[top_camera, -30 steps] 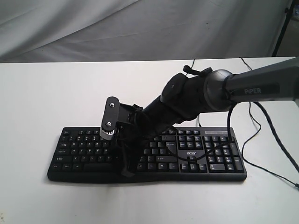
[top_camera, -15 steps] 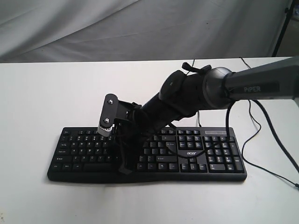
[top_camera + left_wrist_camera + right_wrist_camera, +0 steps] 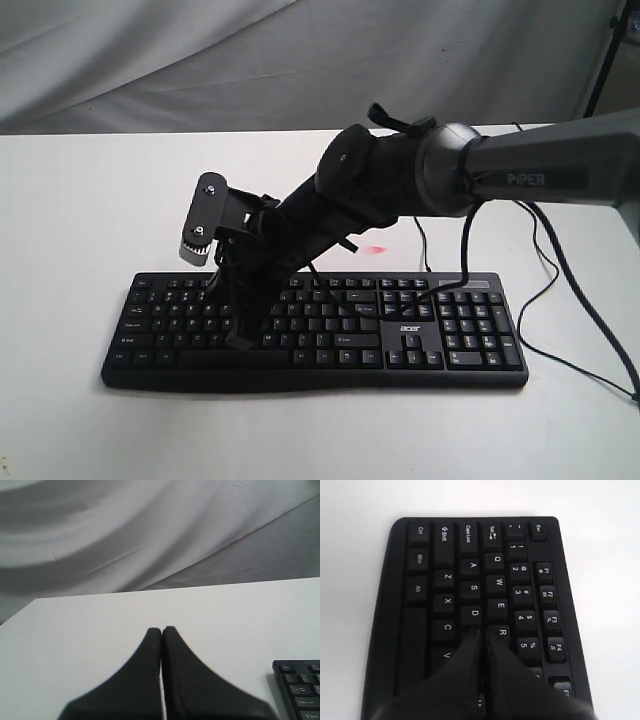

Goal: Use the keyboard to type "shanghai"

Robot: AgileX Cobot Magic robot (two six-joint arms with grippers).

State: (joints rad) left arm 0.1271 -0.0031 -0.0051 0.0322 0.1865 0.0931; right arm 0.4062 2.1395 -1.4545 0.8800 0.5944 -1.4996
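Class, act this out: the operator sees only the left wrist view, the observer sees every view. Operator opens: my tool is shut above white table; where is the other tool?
Observer: The right tool hangs over the keyboard, its end next to the D key.
Operator: Open or shut?
Observer: Shut, with no gap showing.
Operator: Which side does its arm come from?
Observer: In the exterior view the right arm reaches from the right across to the keyboard's left half.
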